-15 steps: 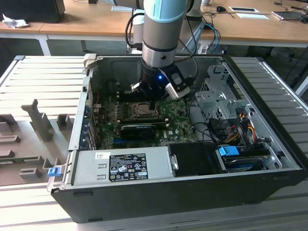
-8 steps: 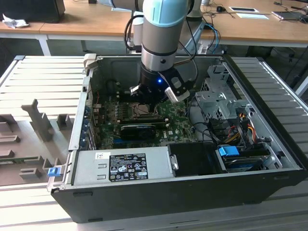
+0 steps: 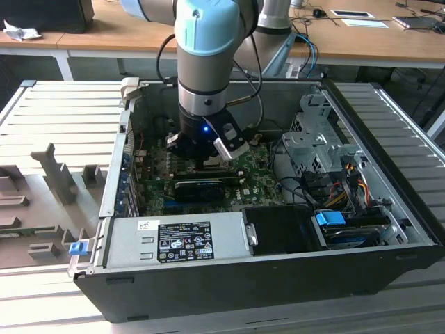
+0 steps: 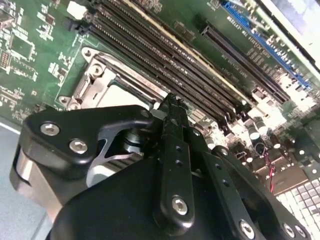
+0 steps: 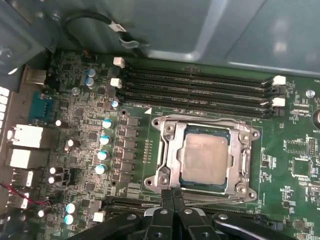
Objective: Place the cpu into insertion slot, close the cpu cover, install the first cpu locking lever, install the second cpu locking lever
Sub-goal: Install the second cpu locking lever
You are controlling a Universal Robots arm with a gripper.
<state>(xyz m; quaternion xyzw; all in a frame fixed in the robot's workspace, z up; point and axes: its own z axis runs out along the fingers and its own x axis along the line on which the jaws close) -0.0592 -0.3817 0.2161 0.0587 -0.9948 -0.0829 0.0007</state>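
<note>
The cpu (image 5: 204,157), a square chip with a silver-grey top, lies flat in the insertion slot (image 5: 248,136) on the green motherboard (image 5: 85,145). The silvery cpu cover (image 5: 171,150) lies down around it, and the chip shows through its window. My gripper (image 5: 173,192) is shut, with its two black fingers pressed together. Their tips are right at the slot's edge, near one corner. In the second wrist view the fingertips (image 4: 171,102) sit against the metal rim of the slot (image 4: 95,75). In the exterior view the gripper (image 3: 201,158) reaches down into the open computer case.
Long black memory slots (image 5: 195,87) run beside the socket, and rows of capacitors (image 5: 105,145) stand on its other side. The case walls (image 3: 208,289), a power supply (image 3: 177,240), a drive cage (image 3: 313,139) and loose cables (image 3: 341,188) close in around the arm.
</note>
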